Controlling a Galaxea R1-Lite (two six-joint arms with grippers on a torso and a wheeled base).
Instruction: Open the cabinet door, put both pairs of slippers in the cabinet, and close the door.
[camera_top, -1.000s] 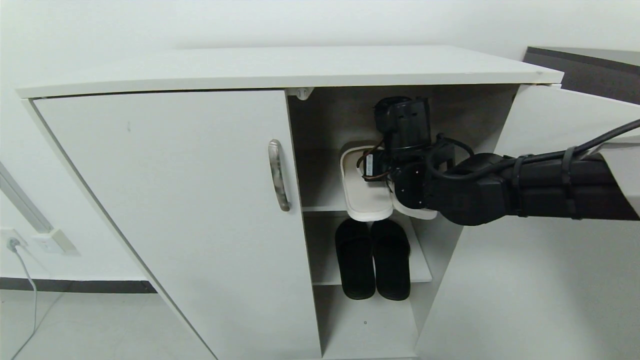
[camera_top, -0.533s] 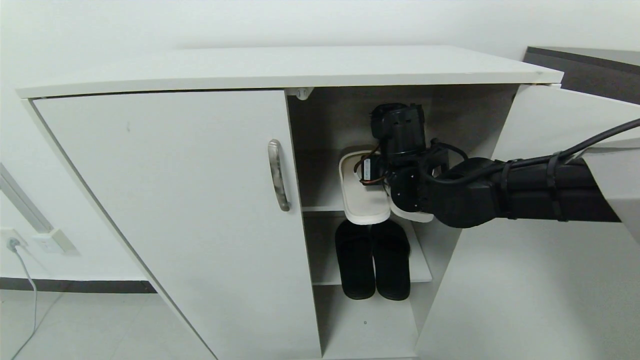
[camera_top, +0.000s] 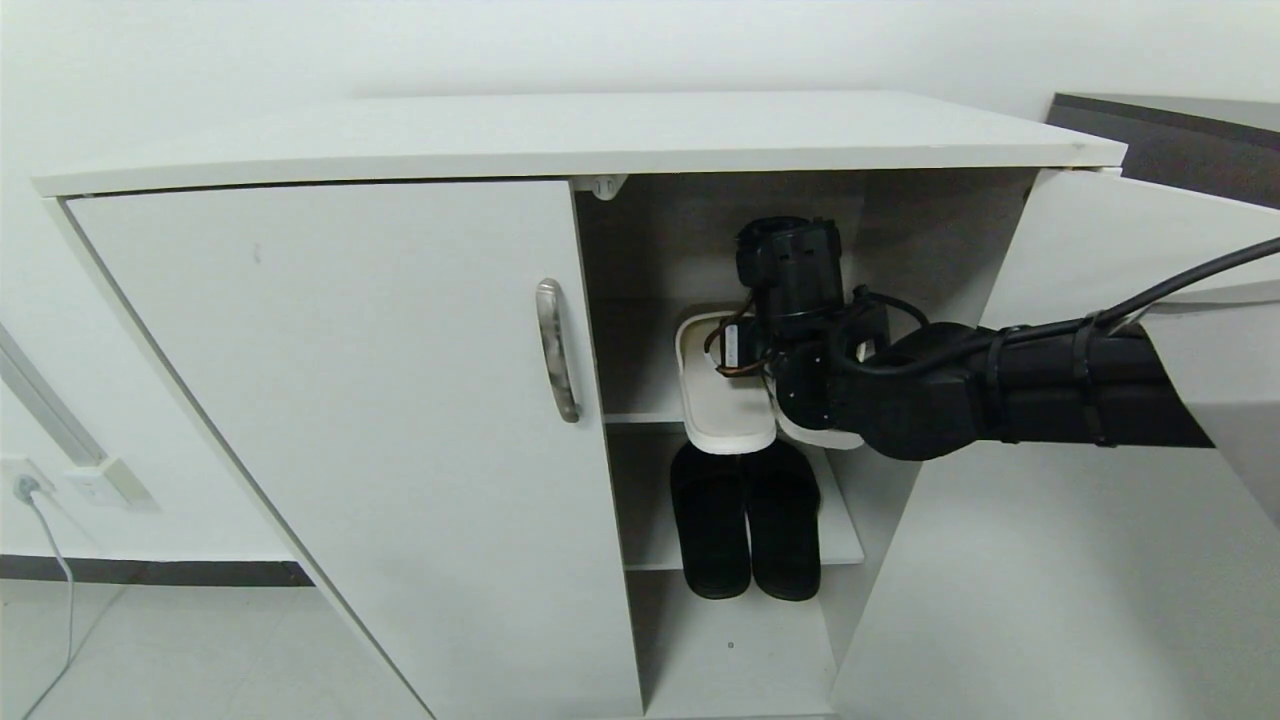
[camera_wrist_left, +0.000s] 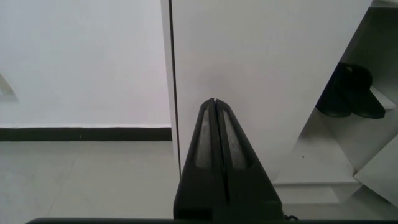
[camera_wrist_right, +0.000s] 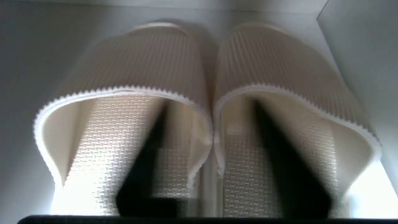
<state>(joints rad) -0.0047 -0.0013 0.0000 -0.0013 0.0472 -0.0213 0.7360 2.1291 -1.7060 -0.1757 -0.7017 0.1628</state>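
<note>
The right tool (camera_wrist_right: 210, 112) had let go of the pair of cream woven slippers (camera_wrist_right: 124, 93) at their adjoining inner sides, one finger still inside each, over the white cabinet's (camera_top: 560, 130) upper shelf (camera_top: 640, 417). The left tool (camera_wrist_left: 214, 106) was pressed together.

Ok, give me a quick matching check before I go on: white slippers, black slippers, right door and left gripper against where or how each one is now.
Things:
1. white slippers
2. black slippers
3. right door
4. left gripper

Places or states:
A. swung open
B. at the upper shelf, heels past its front edge
C. shut, holding nothing
D. on the lower shelf

Pairs: 1-B, 2-D, 3-A, 4-C
</note>
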